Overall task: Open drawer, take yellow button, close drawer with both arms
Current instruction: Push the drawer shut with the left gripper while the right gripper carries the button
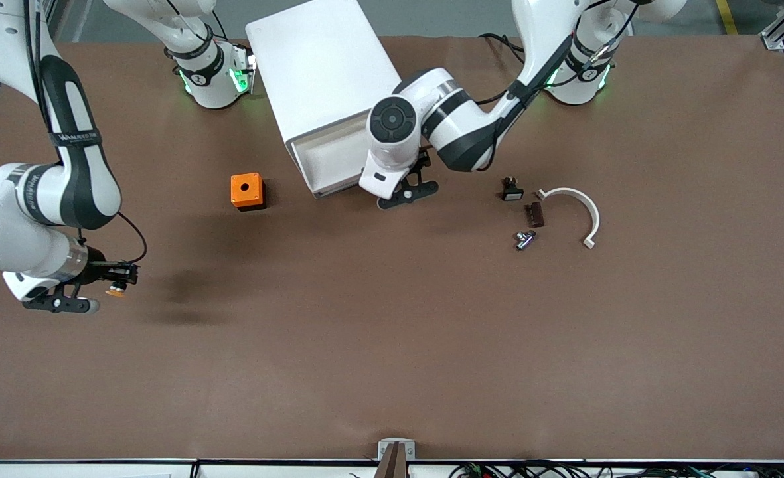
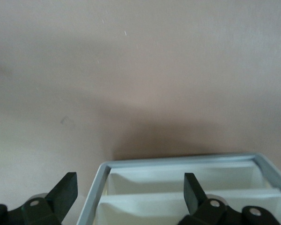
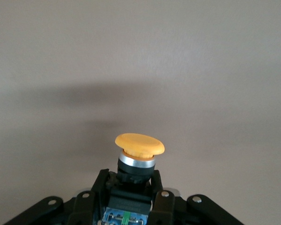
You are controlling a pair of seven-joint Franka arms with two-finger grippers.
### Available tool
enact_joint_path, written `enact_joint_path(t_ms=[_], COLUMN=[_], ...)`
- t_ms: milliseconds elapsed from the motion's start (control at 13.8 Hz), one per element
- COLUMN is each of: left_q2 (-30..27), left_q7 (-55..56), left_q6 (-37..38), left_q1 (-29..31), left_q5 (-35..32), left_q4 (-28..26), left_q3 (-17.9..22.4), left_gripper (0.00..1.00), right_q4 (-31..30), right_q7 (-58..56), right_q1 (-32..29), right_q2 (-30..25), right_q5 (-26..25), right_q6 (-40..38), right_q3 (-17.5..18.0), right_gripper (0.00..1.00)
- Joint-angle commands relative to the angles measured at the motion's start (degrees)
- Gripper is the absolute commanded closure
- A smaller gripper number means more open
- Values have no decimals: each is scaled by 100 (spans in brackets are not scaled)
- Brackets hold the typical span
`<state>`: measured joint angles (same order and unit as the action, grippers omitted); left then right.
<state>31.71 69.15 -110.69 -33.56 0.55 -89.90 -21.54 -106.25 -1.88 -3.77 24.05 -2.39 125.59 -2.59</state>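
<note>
Lower left of the frame: right gripper (image 1: 121, 279) fingers clamp the button (image 3: 138, 158) above the counter (image 1: 392, 345). Upper centre: left gripper (image 2: 130, 197) fingers spread wide, empty, over the open drawer (image 2: 178, 187).

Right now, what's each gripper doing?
Left gripper: open, at the open drawer.
Right gripper: shut on the button, over the table.
</note>
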Motion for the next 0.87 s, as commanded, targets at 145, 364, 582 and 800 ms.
enact_joint_path(t_ms=[145, 364, 582, 800], left_q2=[-138, -121, -86, -42], left_q7=[133, 222, 239, 248], left_q6=[-102, -102, -102, -102], left_q1=[-405, -581, -704, -845], left_q5=[-108, -108, -108, -108], left_q4=[-195, -195, -204, -282], left_q3=[-17, -26, -26, -17], left_gripper=[0, 0, 0, 0], right_q4=[-28, -37, -45, -54], right_q7=[-673, -804, -1007, -1007], right_q1=[-229, -352, -449, -493], right_q2=[424, 741, 934, 1023], right_q5=[-570, -570, -570, -570], right_q6=[219, 580, 984, 1125], right_q3=[109, 109, 109, 118], right_gripper=[76, 76, 76, 75])
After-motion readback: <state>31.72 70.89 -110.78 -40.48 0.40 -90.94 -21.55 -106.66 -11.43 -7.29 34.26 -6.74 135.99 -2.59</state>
